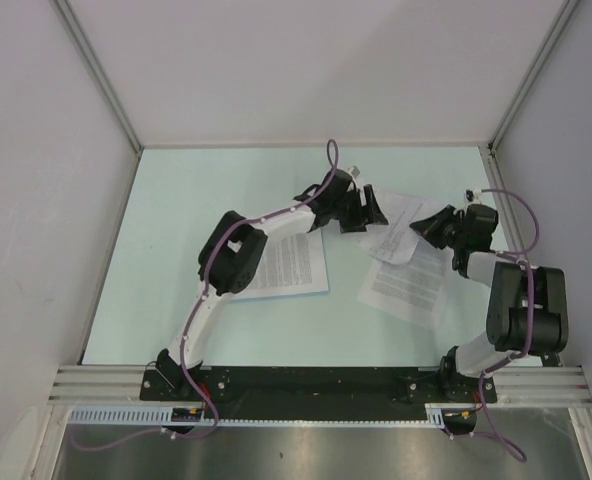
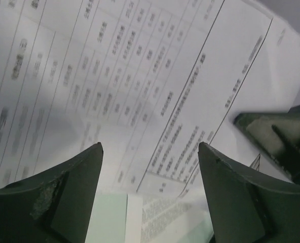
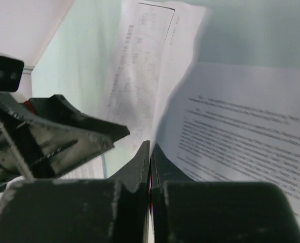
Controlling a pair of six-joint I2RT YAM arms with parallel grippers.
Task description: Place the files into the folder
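Note:
My right gripper (image 1: 426, 226) is shut on the edge of a white printed sheet (image 1: 396, 222) and holds it lifted and bent off the table; the right wrist view shows the sheet (image 3: 241, 131) running into the closed jaws (image 3: 150, 146). My left gripper (image 1: 369, 210) is open and empty right beside that sheet, facing its printed table (image 2: 140, 76). Another sheet (image 1: 406, 288) lies flat under it. A third sheet (image 1: 288, 264) lies under the left arm, with a thin light-blue rim (image 1: 324, 292) that looks like the folder; its clip is hidden.
The pale green table (image 1: 176, 220) is walled by white panels with metal posts (image 1: 101, 80) at the back corners. The arm bases stand on a black rail (image 1: 316, 385) at the near edge.

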